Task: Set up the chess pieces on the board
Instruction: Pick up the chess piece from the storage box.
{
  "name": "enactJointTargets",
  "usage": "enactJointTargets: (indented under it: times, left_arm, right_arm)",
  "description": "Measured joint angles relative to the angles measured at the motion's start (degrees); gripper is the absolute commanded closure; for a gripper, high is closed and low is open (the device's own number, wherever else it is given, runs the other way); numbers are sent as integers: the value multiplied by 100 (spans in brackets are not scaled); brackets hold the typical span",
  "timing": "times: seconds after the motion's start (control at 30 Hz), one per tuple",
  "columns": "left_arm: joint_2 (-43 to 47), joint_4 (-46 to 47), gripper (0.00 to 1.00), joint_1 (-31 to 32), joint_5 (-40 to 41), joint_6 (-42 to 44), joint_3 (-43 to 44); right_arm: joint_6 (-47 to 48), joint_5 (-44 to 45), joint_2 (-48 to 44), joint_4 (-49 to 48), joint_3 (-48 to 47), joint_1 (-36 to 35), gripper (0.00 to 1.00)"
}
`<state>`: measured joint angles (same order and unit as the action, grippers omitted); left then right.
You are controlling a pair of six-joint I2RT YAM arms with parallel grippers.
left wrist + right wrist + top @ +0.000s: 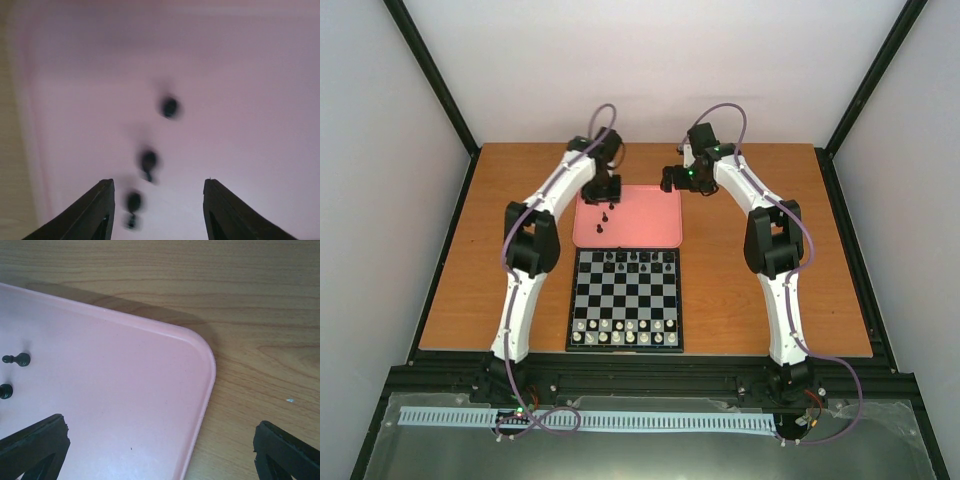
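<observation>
Under the left pincer [157,182], three chess pieces [170,107] look blurred.

Brown wooden table [750,290], pink tray [655,205] lying flat near its middle, chequered board [625,293] just beside the tray's near edge.

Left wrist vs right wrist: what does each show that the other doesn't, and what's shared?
Only left wrist: the left claw, open, and three blurred black chess pieces in a row on the pink tray. Only right wrist: the right claw, open, the tray's rounded corner and a broad stretch of wooden table. Shared: tray surface with black pieces on it; right wrist catches just two, at its left edge.
</observation>
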<state>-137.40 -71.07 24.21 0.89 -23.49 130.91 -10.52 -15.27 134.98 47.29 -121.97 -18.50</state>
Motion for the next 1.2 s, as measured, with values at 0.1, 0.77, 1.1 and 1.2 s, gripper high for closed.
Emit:
enactJointTargets:
  times: [0.1, 0.77, 1.1, 1.2]
  left_arm:
    - [-4, 103, 46, -444, 190, 68, 101]
    - [-632, 431, 51, -575, -164, 426, 597]
    - [-363, 402, 56, -577, -205, 608, -260]
    - [-341, 400, 58, -577, -286, 608, -302]
  right_arm:
    - [0, -20, 0, 31, 0, 0, 0]
    - [2, -15, 63, 116, -136, 0, 0]
    - [2, -15, 286, 264, -555, 0, 0]
    - [2, -13, 337, 293, -669, 0, 0]
